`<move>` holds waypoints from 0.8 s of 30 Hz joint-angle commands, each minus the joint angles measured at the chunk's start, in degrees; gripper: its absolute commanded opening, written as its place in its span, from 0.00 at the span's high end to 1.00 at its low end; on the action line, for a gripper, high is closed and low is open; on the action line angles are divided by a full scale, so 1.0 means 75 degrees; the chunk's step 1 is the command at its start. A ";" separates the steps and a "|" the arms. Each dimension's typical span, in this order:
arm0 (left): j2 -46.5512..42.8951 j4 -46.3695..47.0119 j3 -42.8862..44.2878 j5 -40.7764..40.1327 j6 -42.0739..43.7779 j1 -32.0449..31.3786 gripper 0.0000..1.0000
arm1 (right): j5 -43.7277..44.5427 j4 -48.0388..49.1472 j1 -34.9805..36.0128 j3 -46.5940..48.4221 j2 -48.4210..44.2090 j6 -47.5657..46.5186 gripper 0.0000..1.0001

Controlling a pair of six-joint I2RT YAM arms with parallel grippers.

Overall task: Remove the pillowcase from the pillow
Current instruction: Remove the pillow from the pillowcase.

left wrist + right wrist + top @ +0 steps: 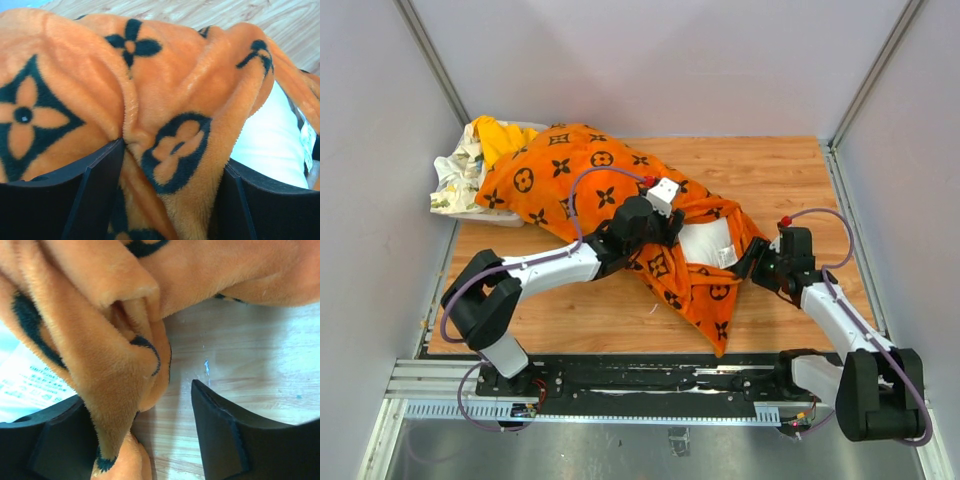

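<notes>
Orange pillowcase [555, 175] lay across the table [770, 170], the white pillow [708, 242] peeking out. The left jaws straddled a thick fold, grip unclear; the right jaws gaped at its hem, fabric brushing one side.

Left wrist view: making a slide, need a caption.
Left gripper straddles a bunched fold of plush orange black-flowered pillowcase; white pillow peeks out at right.

Orange pillowcase [590, 150], black flower motifs
</notes>
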 commanded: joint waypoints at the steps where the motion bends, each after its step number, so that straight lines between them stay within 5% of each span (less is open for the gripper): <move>1: -0.0315 -0.0795 -0.0663 -0.0751 -0.0057 0.0652 0.30 | 0.0166 -0.0703 -0.0218 -0.0236 0.0347 0.0003 0.30; 17: -0.0387 -0.0624 -0.0758 0.0620 -0.0857 0.1046 0.31 | 0.1112 -0.0948 0.1303 0.1596 -0.1766 -0.0588 0.07; 24: -0.0367 -0.0905 -0.0515 0.0451 -0.0882 0.0971 0.31 | 0.1015 0.0494 0.1284 0.1500 -0.0651 -0.0205 0.08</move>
